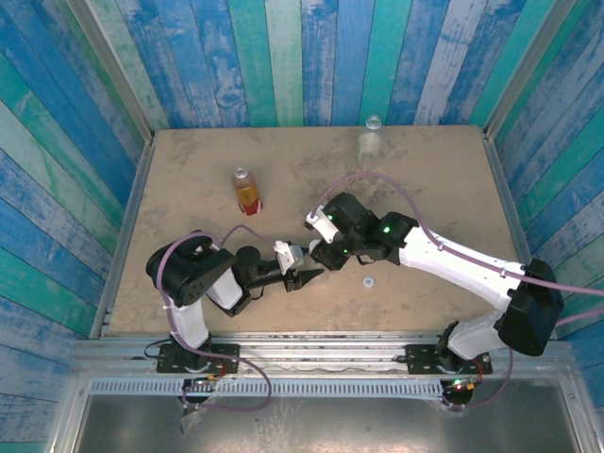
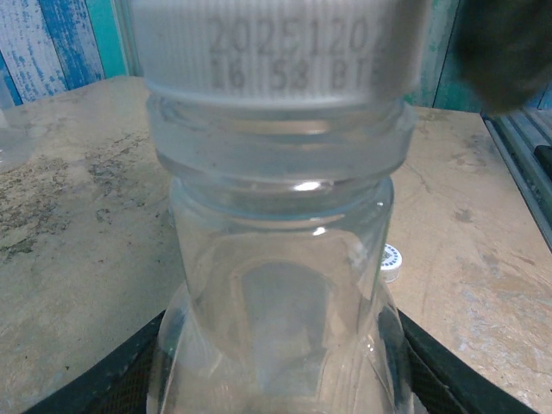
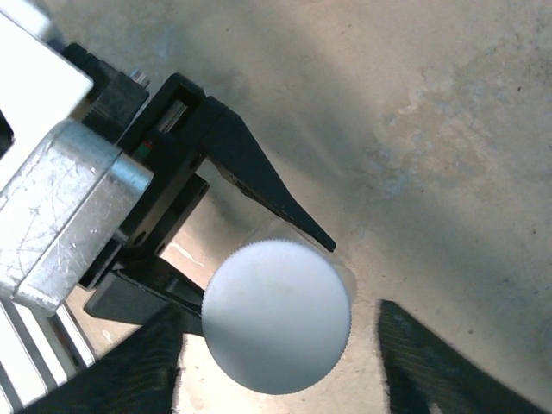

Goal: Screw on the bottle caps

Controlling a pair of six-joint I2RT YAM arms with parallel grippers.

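Observation:
My left gripper (image 1: 307, 276) is shut on a clear bottle (image 2: 280, 285), its black fingers (image 2: 103, 379) pressed to both sides of the body. A ribbed white bottle cap (image 2: 276, 52) sits on that bottle's neck. From above, the same cap (image 3: 276, 315) lies between the fingers (image 3: 440, 371) of my right gripper (image 3: 280, 371), which stands open with a gap to the cap on each side. A loose white cap (image 1: 366, 281) lies on the table just right of the grippers. The orange bottle (image 1: 247, 189) stands at mid-left, and another clear bottle (image 1: 370, 140) at the back.
The tan table (image 1: 189, 170) is walled by blue-green striped planks on three sides. A metal rail (image 1: 311, 344) runs along the near edge by the arm bases. Both arms meet at the table's middle front.

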